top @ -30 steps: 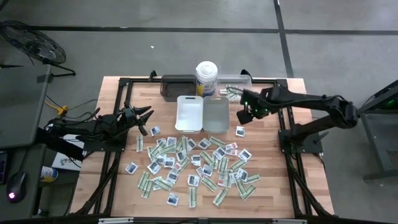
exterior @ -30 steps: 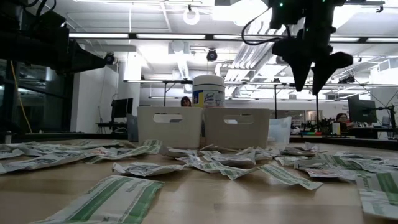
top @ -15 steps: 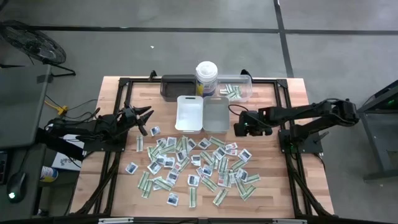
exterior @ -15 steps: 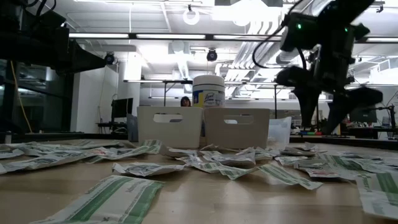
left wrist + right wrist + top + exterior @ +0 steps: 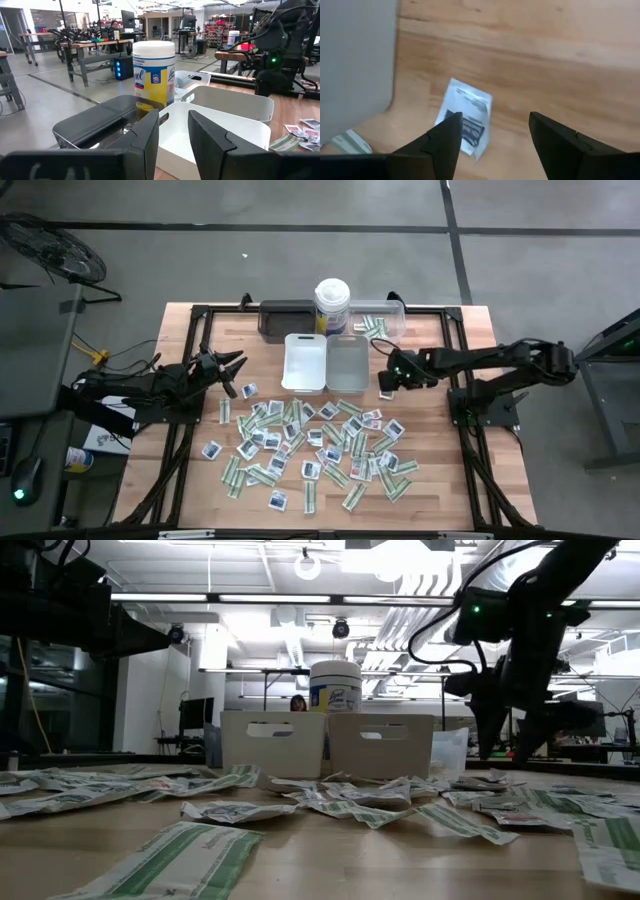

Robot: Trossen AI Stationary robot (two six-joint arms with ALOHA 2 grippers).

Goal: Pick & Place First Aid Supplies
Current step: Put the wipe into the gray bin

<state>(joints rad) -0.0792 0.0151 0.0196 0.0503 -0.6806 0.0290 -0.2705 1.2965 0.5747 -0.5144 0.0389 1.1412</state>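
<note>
The first aid supplies [image 5: 310, 445], white sachets and green-and-white strips, lie flat and scattered over the middle of the table. One white sachet with a dark mark [image 5: 465, 117] lies apart, just right of the grey tray [image 5: 347, 363]. My right gripper [image 5: 493, 120] hangs open low above this sachet, pointing steeply down; one finger stands over the sachet's edge and the other over bare wood. In the low view the right gripper [image 5: 510, 740] is just clear of the tabletop. My left gripper [image 5: 235, 370] waits open at the table's left, pointing level.
A white tray [image 5: 305, 362] stands beside the grey one. Behind them are a dark tray [image 5: 285, 320], a tall white canister [image 5: 332, 305] and a clear tray [image 5: 380, 322] holding a few strips. Bare wood [image 5: 430, 430] lies right of the pile.
My right gripper has come down from well above the table toward the lone sachet beside the grey tray, shifting a little toward the near edge and rolling somewhat. Its fingers have stayed open. The packets have not moved.
</note>
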